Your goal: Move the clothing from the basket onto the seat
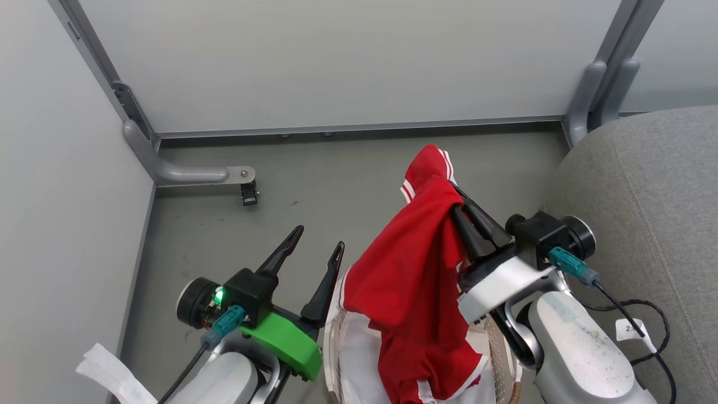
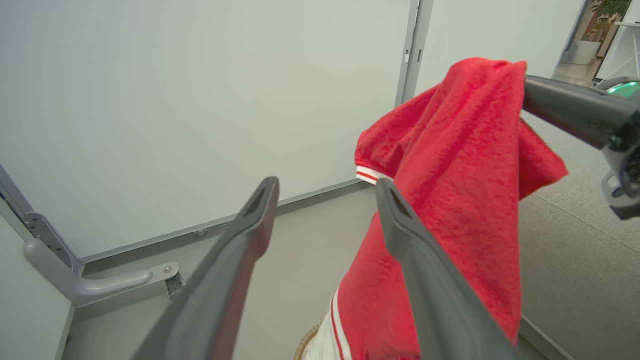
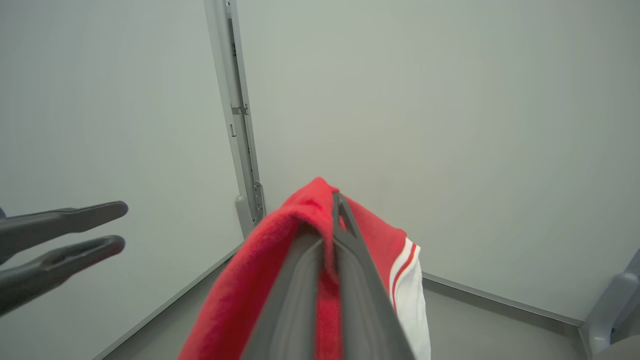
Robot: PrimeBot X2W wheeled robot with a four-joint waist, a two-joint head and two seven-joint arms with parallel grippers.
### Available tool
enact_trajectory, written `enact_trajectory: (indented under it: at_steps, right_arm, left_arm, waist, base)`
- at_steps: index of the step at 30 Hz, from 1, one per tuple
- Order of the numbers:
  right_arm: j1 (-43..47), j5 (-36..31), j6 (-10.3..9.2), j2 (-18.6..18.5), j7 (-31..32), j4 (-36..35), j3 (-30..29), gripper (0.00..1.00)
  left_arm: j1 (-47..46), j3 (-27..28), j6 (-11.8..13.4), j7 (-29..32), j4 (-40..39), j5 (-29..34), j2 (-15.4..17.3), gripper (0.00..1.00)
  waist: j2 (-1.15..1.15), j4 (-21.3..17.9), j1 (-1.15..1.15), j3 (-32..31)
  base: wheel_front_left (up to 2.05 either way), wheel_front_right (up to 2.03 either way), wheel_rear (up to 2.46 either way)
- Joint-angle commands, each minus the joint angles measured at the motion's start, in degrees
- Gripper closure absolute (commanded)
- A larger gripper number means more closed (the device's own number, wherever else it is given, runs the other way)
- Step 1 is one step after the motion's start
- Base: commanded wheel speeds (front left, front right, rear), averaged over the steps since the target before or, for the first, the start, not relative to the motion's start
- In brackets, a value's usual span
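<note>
One left gripper (image 1: 318, 238), one right gripper (image 1: 455, 196), one red garment (image 1: 409, 269), one basket (image 1: 503, 365), one seat (image 1: 645, 185).

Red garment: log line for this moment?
right gripper: shut on red garment | left gripper: open, empty | red garment: hangs over basket | seat: not yet reached

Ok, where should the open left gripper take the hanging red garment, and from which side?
Likely the free left edge of the red garment, midway down, coming from the robot's left. The shut right gripper pinches its top, so it drapes toward the basket, and that edge faces the open left gripper.
</note>
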Motion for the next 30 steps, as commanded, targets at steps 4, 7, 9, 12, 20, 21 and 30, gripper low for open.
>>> enact_trajectory:
  at_steps: [4,7,9,12,20,21,30]
  right_arm:
    - [1.3,-0.9,-0.06,-0.2,-0.3,-0.7,-2.1,1.0]
    - [1.4,-1.7,-0.06,-0.2,-0.3,-1.3,-3.9,1.0]
    - [1.3,-2.3,-0.05,-0.2,-0.3,-1.9,-5.1,1.0]
    - [1.2,-3.3,-0.06,-0.2,-0.3,-3.0,-7.2,1.0]
    - [1.0,-4.9,-0.07,-0.2,-0.3,-5.6,-13.0,1.0]
    - [1.1,-4.8,-0.06,-0.2,-0.3,-5.7,-13.6,1.0]
    - [2.5,-3.7,-0.06,-0.1,-0.3,-6.7,-16.7,1.0]
  left_arm:
    - [2.7,2.6,-1.3,-0.2,0.5,1.3,-1.2,0.0]
    - [3.9,4.2,-1.9,-0.2,0.7,2.5,-1.8,0.0]
    - [4.3,5.2,-2.2,-0.2,0.5,3.2,-2.2,0.0]
    - [4.9,6.6,-2.7,-0.1,0.2,4.3,-2.7,0.0]
    - [3.7,8.8,-4.7,-0.1,-0.1,7.8,-3.9,0.0]
    - [3.3,8.8,-5.1,-0.1,0.3,8.3,-3.9,0.0]
    - [0.8,7.1,-7.4,-0.1,3.1,10.8,-4.1,0.0]
  waist:
    - [0.66,-0.3,0.0,0.0]
    - [0.66,-1.4,0.0,0.3]
    - [0.66,-2.7,0.0,0.7]
    - [0.66,-5.6,0.0,1.8]
    - [0.66,-16.5,0.0,6.0]
    - [0.66,-18.2,0.0,6.6]
    - [0.66,-28.0,0.0,10.4]
  base:
    - [0.0,0.0,0.0]
    - [0.0,0.0,0.0]
    - [0.0,0.0,0.0]
    - [0.0,0.0,0.0]
    - [0.0,0.0,0.0]
    - [0.0,0.0,0.0]
    - [0.0,0.0,0.0]
